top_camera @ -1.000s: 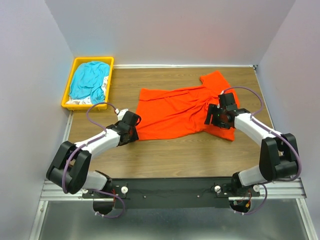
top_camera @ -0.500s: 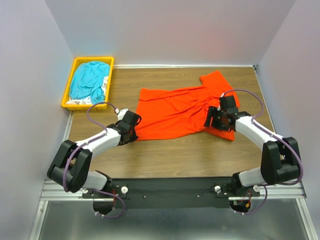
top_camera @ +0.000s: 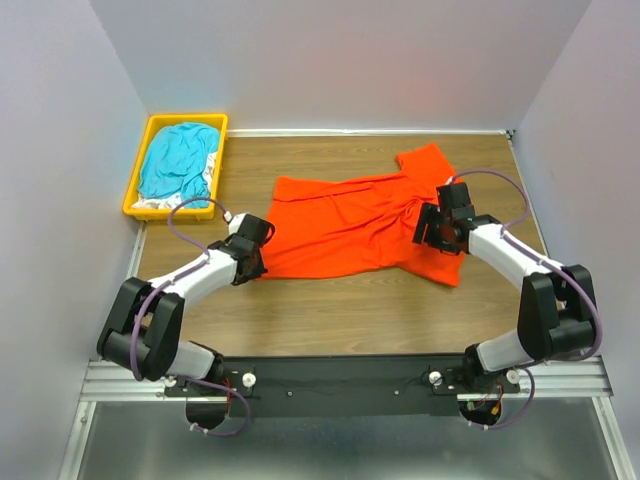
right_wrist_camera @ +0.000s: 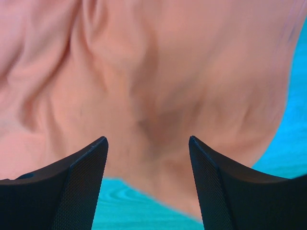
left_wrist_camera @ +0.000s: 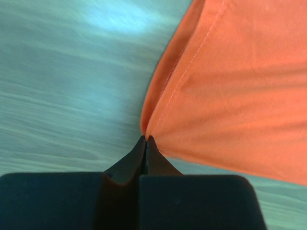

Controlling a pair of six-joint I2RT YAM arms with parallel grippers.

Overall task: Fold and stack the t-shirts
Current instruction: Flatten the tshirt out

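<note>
Far out beyond my left end effector (top_camera: 256,262), and further left: yellow bin (top_camera: 133,185) holding a bunched teal t-shirt (top_camera: 180,160) with white fabric (top_camera: 160,202) under it. Neither is folded yet.

Left end effector (left_wrist_camera: 146,143): clenched on the orange-red t-shirt (left_wrist_camera: 230,96), pinching the stitched hem at its corner. The tips meet with only a thin layer of cloth between them. The cloth fans out ahead and to the right of the pinch, with bare worktop (left_wrist_camera: 72,72) to its left.

Between my two end effectors, the orange-red t-shirt (top_camera: 350,225) lies spread across the worktop (top_camera: 350,310), mostly flat toward the left and rumpled into ridges toward the right.

Right end effector (top_camera: 440,232): released, jaws wide apart, nothing between them. Wrinkled cloth (right_wrist_camera: 158,72) fills the view directly ahead of it (right_wrist_camera: 147,143). I cannot tell whether the tips touch the cloth.

Handling, as I judge it: the shirt is light, limp and stretchy, and it will sag and drag rather than hold a shape. A hem or seam is the best place to hold, since doubled cloth slips less. My right side should take an edge of the shirt rather than a mid-panel wrinkle, or the fold will come out skewed.
</note>
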